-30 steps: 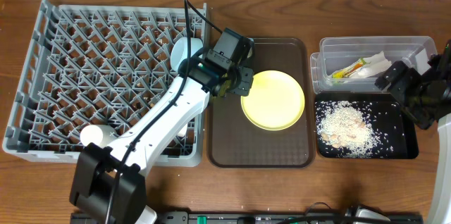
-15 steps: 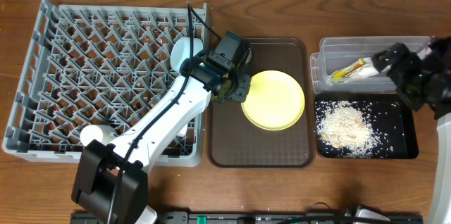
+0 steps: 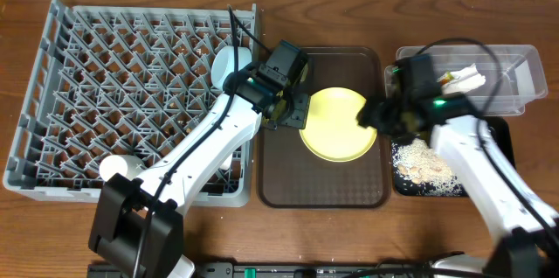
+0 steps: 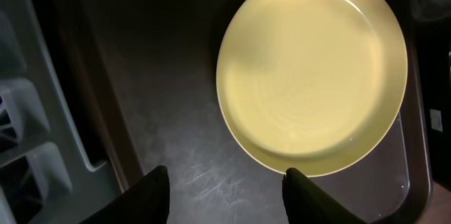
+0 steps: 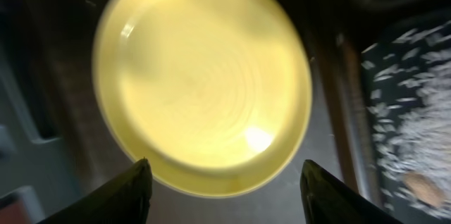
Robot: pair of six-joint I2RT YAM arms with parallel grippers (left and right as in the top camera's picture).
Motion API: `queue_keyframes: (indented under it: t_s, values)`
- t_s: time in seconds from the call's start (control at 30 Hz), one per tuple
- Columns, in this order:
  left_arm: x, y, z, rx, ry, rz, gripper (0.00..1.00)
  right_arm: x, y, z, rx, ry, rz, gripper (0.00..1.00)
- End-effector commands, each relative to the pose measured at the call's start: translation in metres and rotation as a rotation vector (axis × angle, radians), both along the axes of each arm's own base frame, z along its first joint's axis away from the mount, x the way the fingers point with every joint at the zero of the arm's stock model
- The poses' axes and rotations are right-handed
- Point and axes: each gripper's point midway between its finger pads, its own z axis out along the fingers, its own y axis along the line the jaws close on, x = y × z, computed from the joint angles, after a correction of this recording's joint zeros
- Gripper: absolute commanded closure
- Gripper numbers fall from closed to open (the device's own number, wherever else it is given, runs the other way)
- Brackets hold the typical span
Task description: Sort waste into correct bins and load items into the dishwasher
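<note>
The round yellow plate (image 3: pixel 339 125) lies on the brown serving tray (image 3: pixel 323 186), and also fills the left wrist view (image 4: pixel 310 69) and the right wrist view (image 5: pixel 204 83). My left gripper (image 3: pixel 293 112) (image 4: pixel 229 196) hovers open over the tray at the plate's left rim, holding nothing. My right gripper (image 3: pixel 372 115) (image 5: pixel 225 189) is open at the plate's right rim, with the near edge of the plate showing between its fingers. The grey dishwasher rack (image 3: pixel 52 103) stands at the left. Rice scraps (image 3: pixel 426 163) lie in the black tray (image 3: pixel 417 191). A white napkin (image 3: pixel 467 77) sits in the clear tub (image 3: pixel 524 58).
A pale bowl (image 3: pixel 224 66) stands on edge at the rack's right side, and a white cup (image 3: pixel 118 167) sits near its front left. My right arm stretches across the black tray. A cable loops over the clear tub.
My right arm swung left from the clear tub to the plate's right rim, its jaws narrowing. My left gripper opened from shut, staying beside the plate's left rim.
</note>
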Motion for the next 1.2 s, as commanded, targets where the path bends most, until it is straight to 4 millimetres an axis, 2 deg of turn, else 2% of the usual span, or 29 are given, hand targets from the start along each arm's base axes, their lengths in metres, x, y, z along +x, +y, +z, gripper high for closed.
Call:
queue_keyframes:
  t_s: [0.0,0.2,0.37,0.5,0.63,0.73,0.83,0.93,1.1,1.17]
  values:
    - [-0.003,0.004,0.004,-0.002,0.003,0.016,0.44,-0.005,0.004,-0.033,-0.049,0.073,-0.056,0.36]
    - [-0.004,0.004,0.003,0.0,0.006,0.016,0.42,-0.02,0.005,-0.077,-0.082,0.237,-0.134,0.57]
    - [-0.004,0.004,0.003,0.001,0.006,0.016,0.42,-0.027,0.003,-0.094,-0.097,0.298,-0.141,0.69]
    - [-0.004,0.004,0.003,0.001,0.006,0.016,0.42,-0.023,0.005,-0.089,-0.094,0.271,-0.115,0.65]
    - [-0.004,0.005,0.003,0.002,0.009,0.016,0.42,-0.015,0.007,-0.07,-0.087,0.209,-0.046,0.65]
    - [-0.004,0.005,0.003,0.003,0.009,0.016,0.41,-0.021,0.005,-0.05,-0.083,0.192,-0.044,0.61]
    - [-0.004,0.005,0.003,0.003,0.008,0.016,0.41,-0.032,0.001,-0.038,-0.092,0.204,-0.045,0.57]
    - [-0.004,0.005,0.003,0.002,0.008,0.016,0.41,-0.041,-0.004,-0.042,-0.119,0.232,-0.045,0.56]
    - [-0.004,0.005,0.003,0.003,0.009,0.016,0.41,-0.054,-0.012,-0.064,-0.175,0.285,-0.068,0.57]
    - [-0.005,0.005,0.003,0.005,0.012,0.016,0.41,-0.057,-0.013,-0.075,-0.179,0.306,-0.088,0.6]
